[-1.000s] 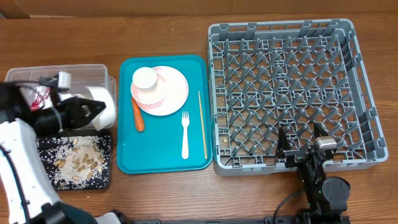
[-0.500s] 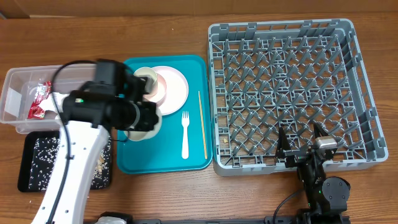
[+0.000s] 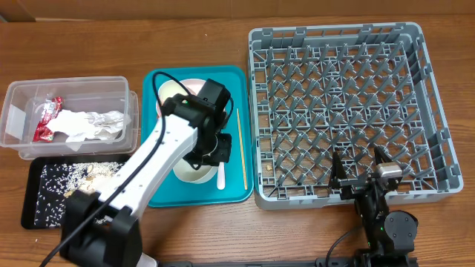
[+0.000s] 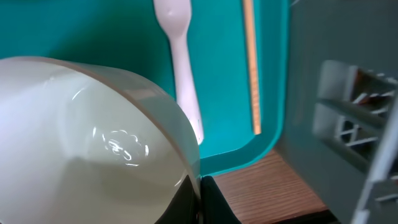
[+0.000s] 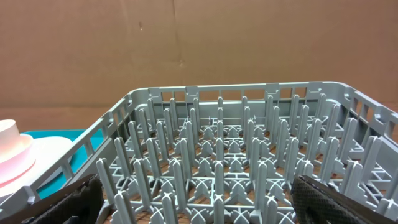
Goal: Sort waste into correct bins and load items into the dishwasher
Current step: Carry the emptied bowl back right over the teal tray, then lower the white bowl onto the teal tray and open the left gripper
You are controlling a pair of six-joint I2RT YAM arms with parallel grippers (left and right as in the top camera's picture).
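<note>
Clamping the rim of a whitish bowl (image 3: 187, 172), the left pincer (image 3: 208, 154) has its jaws pressed tight on the bowl's wall at the 2 o'clock side. The bowl hangs at 7 o'clock of the pincer, over the 6 o'clock half of the teal tray (image 3: 152, 194); whether it touches the tray cannot be told. In the left wrist view the bowl fills the lower left, its glossy inside facing the camera.

A white fork (image 4: 180, 68) lies on the tray just at 3 o'clock of the bowl. The thin chopstick (image 3: 241, 148) lies parallel to it, nearer the tray's 3 o'clock rim. At the tray's 12 o'clock end a small white cup (image 3: 171, 95) stands on the pale pink plate (image 3: 191, 83), partly hidden by the arm.

Beside the tray at 3 o'clock sits the grey rack (image 3: 345, 111). The right pincer (image 3: 358, 169) rests at the rack's 6 o'clock wall with its jaws spread wide and nothing between them, well apart from the bowl.

At 9 o'clock of the tray the clear tub (image 3: 22, 96) holds the red wrapper (image 3: 46, 119) and white napkins (image 3: 90, 122). The black tray (image 3: 33, 215), at 6 o'clock of the tub, carries scattered rice bits (image 3: 52, 185).
</note>
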